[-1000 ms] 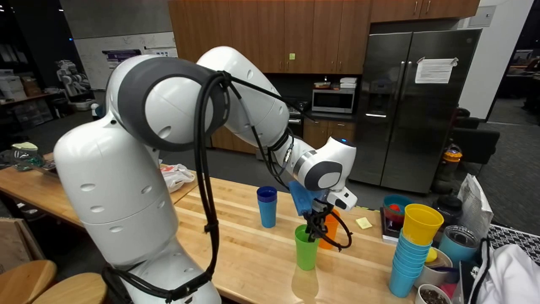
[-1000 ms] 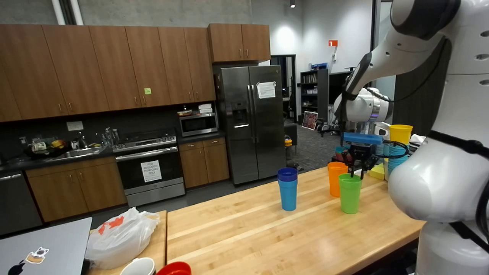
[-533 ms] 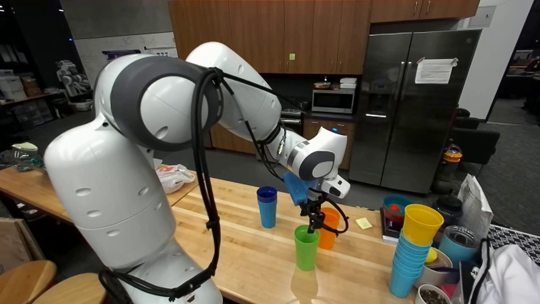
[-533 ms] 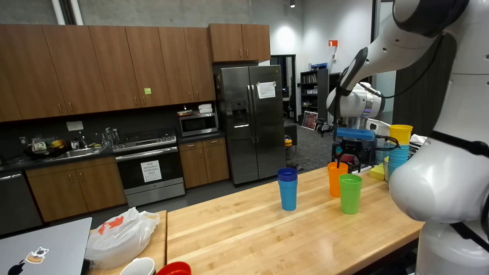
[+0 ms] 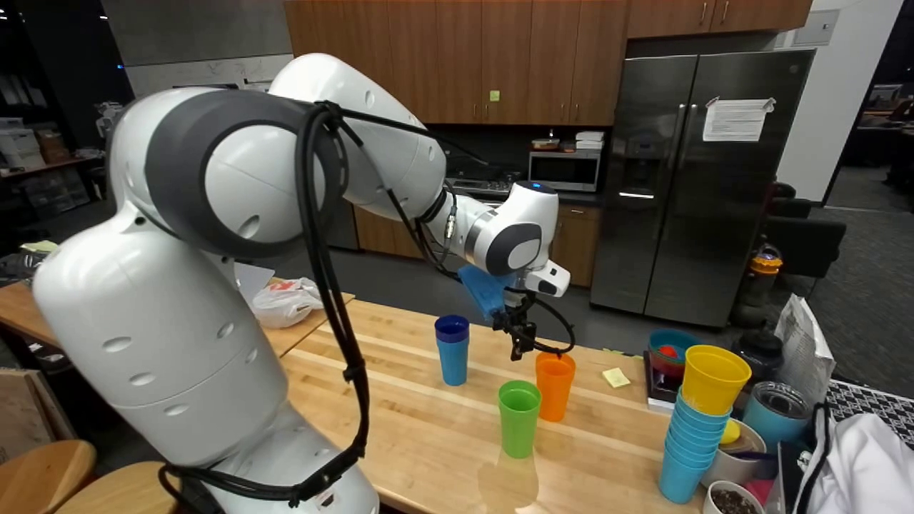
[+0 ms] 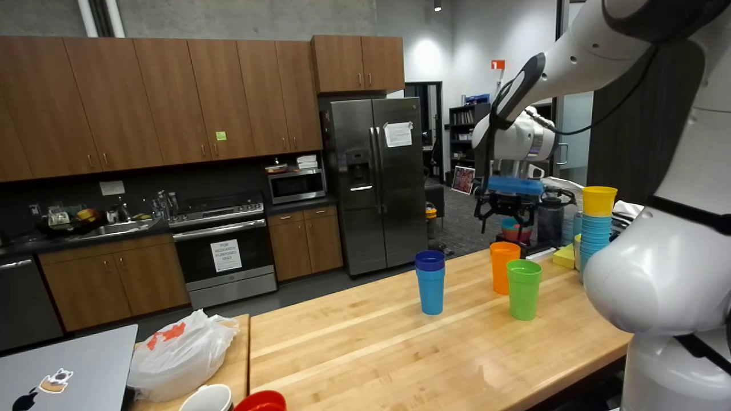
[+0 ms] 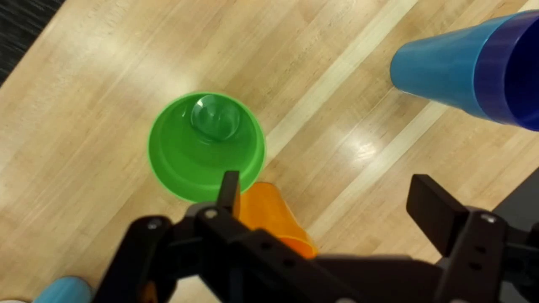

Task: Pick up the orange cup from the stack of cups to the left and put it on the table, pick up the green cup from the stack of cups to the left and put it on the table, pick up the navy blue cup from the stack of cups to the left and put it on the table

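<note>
The green cup (image 5: 519, 421) stands upright on the table (image 6: 400, 354), and the orange cup (image 5: 555, 389) is upright close beside it. A short way off, the navy blue cup (image 6: 429, 261) sits nested in the top of a light blue cup (image 6: 431, 292); only its upper band shows. My gripper (image 6: 502, 226) hangs above the table near the orange cup, its jaws wide apart. In the wrist view, nothing is between the fingers (image 7: 438, 214) of the gripper; the left one partly covers the orange cup (image 7: 269, 210) and meets the near rim of the green cup (image 7: 206, 155) in the picture.
A tall stack of light blue cups (image 5: 689, 450), topped by a yellow cup (image 5: 714, 378), stands near the table's end among bowls and a tumbler. A yellow sticky note (image 5: 615, 377) lies near the orange cup. A plastic bag (image 6: 183, 354) and a laptop (image 6: 63, 365) occupy the adjoining tabletop.
My gripper has spread its fingers and risen from the green cup's rim, moving toward the light blue cup's side in both exterior views. All the cups have stayed in place.
</note>
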Controlling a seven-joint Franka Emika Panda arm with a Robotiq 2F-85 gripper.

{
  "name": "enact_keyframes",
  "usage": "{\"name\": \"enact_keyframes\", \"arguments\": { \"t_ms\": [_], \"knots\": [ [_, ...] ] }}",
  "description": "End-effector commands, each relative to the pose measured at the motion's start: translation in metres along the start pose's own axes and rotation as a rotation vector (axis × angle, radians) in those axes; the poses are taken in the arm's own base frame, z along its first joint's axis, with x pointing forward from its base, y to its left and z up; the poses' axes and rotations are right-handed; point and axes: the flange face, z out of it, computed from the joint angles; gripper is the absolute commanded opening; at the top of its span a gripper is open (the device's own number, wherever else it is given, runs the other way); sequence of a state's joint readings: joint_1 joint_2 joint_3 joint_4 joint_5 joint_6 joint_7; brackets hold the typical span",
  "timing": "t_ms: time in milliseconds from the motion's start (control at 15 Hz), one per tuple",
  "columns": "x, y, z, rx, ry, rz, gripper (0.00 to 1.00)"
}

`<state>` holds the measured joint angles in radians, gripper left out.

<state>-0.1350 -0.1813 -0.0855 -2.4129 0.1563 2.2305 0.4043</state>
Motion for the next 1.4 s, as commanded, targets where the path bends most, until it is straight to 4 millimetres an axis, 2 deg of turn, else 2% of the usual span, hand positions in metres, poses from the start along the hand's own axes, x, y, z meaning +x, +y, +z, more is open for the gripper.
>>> {"name": "enact_keyframes", "arguments": {
  "t_ms": [0, 267, 800, 1000, 1333],
  "knots": [
    [0.001, -0.013, -0.001, 0.004, 0.001, -0.082, 1.0],
    [-0.003, -0.034, 0.009, -0.017, -0.014, -0.18, 1.0],
    [-0.031, -0.109, 0.031, -0.09, -0.032, -0.378, 1.0],
    [-0.031, -0.121, 0.037, -0.104, -0.032, -0.407, 1.0],
    [-0.026, -0.128, 0.051, -0.129, -0.044, -0.422, 0.99]
  ]
}}
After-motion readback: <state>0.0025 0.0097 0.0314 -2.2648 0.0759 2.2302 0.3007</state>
